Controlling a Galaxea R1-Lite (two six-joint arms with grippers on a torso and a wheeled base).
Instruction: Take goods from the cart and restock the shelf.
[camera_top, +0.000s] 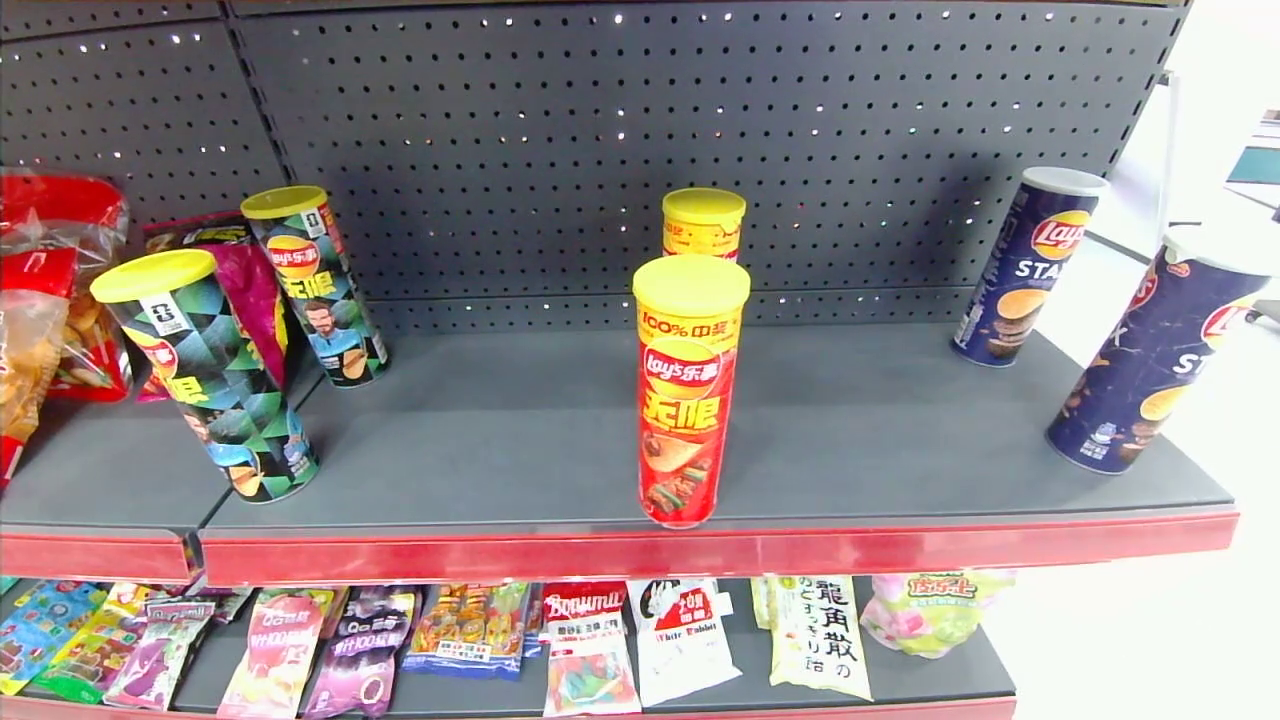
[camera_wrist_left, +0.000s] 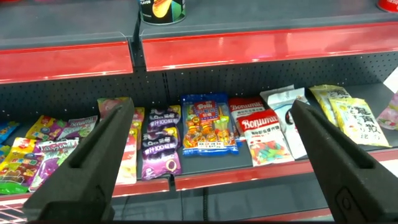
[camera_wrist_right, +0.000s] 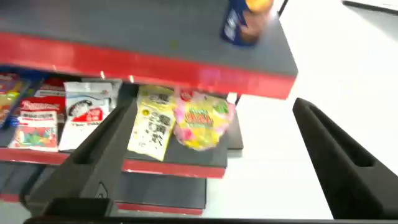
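The left gripper (camera_wrist_left: 211, 106) is held before the lower shelf (camera_wrist_left: 211, 180), fingers spread wide with nothing between them. The right gripper (camera_wrist_right: 214, 102), equally spread and empty, faces that shelf's right end. Sweet packets (camera_top: 590, 650) lie along it. Farther up, on the upper shelf (camera_top: 850, 430), a red chip can (camera_top: 688, 390) stands upright at the near edge, well apart from both grippers. A yellow-lidded can (camera_top: 703, 224) stands behind it, with green-patterned cans (camera_top: 205, 375) left and blue cans (camera_top: 1030, 265) right.

Shop aisle, dark metal shelf (camera_top: 520, 430) with a red front edge, perforated back panel (camera_top: 700, 120) behind it, chip canisters (camera_top: 688, 390) standing in spaced rows front to back, packaged candy bags (camera_wrist_left: 208, 124) laid along the lower shelf (camera_top: 930, 680) beneath
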